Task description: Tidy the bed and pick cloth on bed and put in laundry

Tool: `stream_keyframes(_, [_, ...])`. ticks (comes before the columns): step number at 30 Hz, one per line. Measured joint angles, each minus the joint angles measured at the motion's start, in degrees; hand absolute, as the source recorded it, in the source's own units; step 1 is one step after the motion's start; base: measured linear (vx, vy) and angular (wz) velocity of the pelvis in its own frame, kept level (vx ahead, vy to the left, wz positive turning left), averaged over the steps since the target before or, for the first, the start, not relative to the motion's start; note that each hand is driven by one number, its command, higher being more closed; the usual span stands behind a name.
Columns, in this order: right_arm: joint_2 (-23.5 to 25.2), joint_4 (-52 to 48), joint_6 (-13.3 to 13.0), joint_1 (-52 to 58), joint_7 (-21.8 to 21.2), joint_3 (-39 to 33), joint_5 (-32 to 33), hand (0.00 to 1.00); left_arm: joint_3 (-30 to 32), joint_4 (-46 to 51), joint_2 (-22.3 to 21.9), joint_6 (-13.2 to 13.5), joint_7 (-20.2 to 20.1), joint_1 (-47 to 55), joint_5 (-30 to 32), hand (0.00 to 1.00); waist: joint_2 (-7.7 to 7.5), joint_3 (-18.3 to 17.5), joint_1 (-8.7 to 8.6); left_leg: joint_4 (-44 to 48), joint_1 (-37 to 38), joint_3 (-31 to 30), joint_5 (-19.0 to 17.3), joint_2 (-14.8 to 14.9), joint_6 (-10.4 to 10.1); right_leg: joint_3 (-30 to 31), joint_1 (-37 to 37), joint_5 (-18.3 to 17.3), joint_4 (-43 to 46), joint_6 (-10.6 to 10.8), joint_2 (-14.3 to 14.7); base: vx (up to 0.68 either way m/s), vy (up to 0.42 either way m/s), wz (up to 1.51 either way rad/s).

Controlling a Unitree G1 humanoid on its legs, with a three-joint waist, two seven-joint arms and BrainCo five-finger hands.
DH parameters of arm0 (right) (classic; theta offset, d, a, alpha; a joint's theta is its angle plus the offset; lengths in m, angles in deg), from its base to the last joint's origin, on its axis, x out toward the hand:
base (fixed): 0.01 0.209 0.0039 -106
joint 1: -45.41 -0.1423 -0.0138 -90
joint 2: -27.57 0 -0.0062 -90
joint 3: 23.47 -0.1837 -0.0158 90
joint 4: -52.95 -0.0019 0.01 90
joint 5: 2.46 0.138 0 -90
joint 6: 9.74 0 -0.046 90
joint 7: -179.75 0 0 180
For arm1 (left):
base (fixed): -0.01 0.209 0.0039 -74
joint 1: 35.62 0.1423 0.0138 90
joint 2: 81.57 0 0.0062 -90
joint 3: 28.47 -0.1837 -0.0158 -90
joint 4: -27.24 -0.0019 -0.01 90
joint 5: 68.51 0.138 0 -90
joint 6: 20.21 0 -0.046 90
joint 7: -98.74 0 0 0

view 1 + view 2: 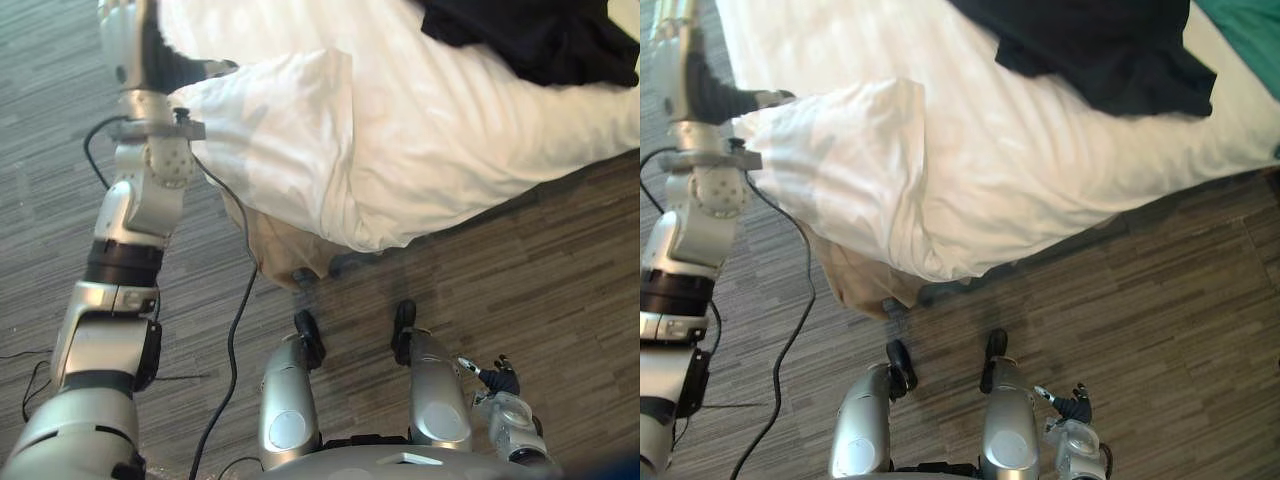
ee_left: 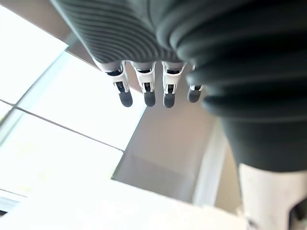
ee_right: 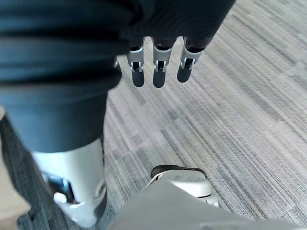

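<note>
A black cloth (image 1: 1100, 50) lies crumpled on the white duvet (image 1: 400, 130) at the far side of the bed. My left hand (image 1: 150, 55) is raised at the bed's left corner, right beside a folded-over edge of the duvet. Its fingers (image 2: 149, 91) hang straight and hold nothing. My right hand (image 1: 497, 380) hangs low at my right side above the floor, well away from the bed. Its fingers (image 3: 160, 69) are straight and empty.
The duvet's corner droops over the bed's near edge, with a beige bed base (image 1: 285, 250) showing beneath it. A teal cloth (image 1: 1250, 30) lies at the bed's far right. Grey striped carpet (image 1: 560, 280) runs in front of and left of the bed.
</note>
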Motion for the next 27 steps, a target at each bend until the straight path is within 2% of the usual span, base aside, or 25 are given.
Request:
stream_keyframes(2, [0.02,0.02,-0.01,0.02,0.01,-0.05,1.06,0.00,-2.53,-2.86,0.05,-0.80,-1.91,-3.24,2.11,0.00,0.00,0.37,-0.22,-0.15,-1.11,0.64,0.14,0.10,0.24,0.52,-1.37,1.03,-1.01,-0.03,0.25,0.00,0.028,-0.17])
stream_keyframes(4, [0.25,-0.01,0.00,0.03,0.00,-0.06,1.12,0.00,-4.01,-5.17,0.11,-0.96,-2.94,-5.45,2.11,0.00,0.10,1.41,-0.69,-0.16,-1.24,0.82,0.18,0.00,0.31,0.80,-1.51,1.33,-1.36,0.15,0.23,0.00,0.018,-0.08])
stream_keyframes(7, [0.96,-0.66,0.07,0.01,-0.08,-0.04,1.60,0.00,-7.11,-9.02,1.88,-0.58,-6.62,-8.05,0.74,0.00,0.08,2.12,-1.57,-0.38,-2.10,0.87,0.44,0.01,0.70,0.81,-1.96,2.38,-2.73,-0.04,0.53,0.00,0.003,-0.03])
stream_keyframes(9, [0.92,-1.24,0.12,0.02,-0.16,-0.11,1.64,0.00,-9.02,-11.74,2.75,-0.43,-9.99,-9.30,-1.03,0.00,0.28,2.27,-1.69,-0.75,-2.79,1.39,0.66,-0.06,1.01,1.36,-2.74,3.19,-3.80,0.17,0.69,0.00,0.012,-0.14])
stream_keyframes(11, [1.11,-2.10,0.79,0.01,-1.07,-0.04,1.53,0.00,-10.99,-14.67,3.27,-0.53,-15.21,-10.40,-1.49,0.00,0.25,2.41,-1.46,-2.25,-3.19,2.65,1.35,-0.40,1.54,2.26,-3.69,4.71,-5.70,0.27,0.82,0.00,0.010,-0.17])
stream_keyframes(12, [1.15,-2.17,1.02,0.01,-1.31,-0.01,1.51,0.00,-11.53,-15.40,3.29,-0.55,-16.14,-10.70,-1.83,1.00,0.28,2.43,-1.52,-2.40,-3.31,2.78,1.47,-0.42,1.60,2.27,-3.68,5.07,-6.22,0.26,0.87,0.00,0.006,-0.11])
stream_keyframes(16, [1.11,-3.61,1.95,0.02,-2.32,0.01,1.58,0.00,-14.47,-19.65,4.08,0.23,-19.88,-15.70,-7.90,1.00,0.28,2.44,-1.52,-3.89,-4.20,4.25,2.36,-0.55,1.96,2.80,-3.89,8.16,-10.67,0.42,1.32,-0.02,-0.002,-0.10])
stream_keyframes(19, [1.20,-5.22,1.99,0.05,-2.48,0.11,1.58,0.00,-14.72,-19.64,4.45,0.32,-20.30,-16.02,-9.85,1.00,0.27,2.44,-1.26,-4.05,-4.29,5.53,2.36,-0.09,1.97,3.65,-3.90,9.80,-12.87,0.47,1.66,-0.04,-0.018,-0.19])
stream_keyframes(22, [1.42,-7.42,2.29,0.14,-3.17,0.21,1.56,0.00,-16.93,-19.63,5.72,0.41,-22.69,-18.07,-11.62,1.00,0.26,2.45,-1.17,-3.93,-4.47,6.30,2.35,0.16,1.97,4.18,-3.71,11.16,-14.60,0.50,1.96,-0.05,-0.025,-0.14])
stream_keyframes(25, [1.51,-9.35,2.28,0.94,-3.89,0.56,1.52,0.00,-22.07,-18.63,6.45,1.39,-24.96,-19.61,-12.65,1.00,0.27,2.44,-0.77,-3.60,-4.41,6.39,2.35,0.41,1.97,4.26,-3.44,11.42,-14.87,0.68,1.89,-0.04,-0.025,-0.03])
stream_keyframes(27, [1.48,-10.03,2.31,2.06,-4.40,0.68,1.39,0.00,-27.64,-13.86,7.27,1.77,-26.65,-19.91,-12.63,1.00,0.30,2.42,0.00,-3.38,-3.70,5.83,2.35,0.64,1.97,3.78,-2.19,11.42,-14.96,0.69,1.97,-0.03,-0.027,0.09])
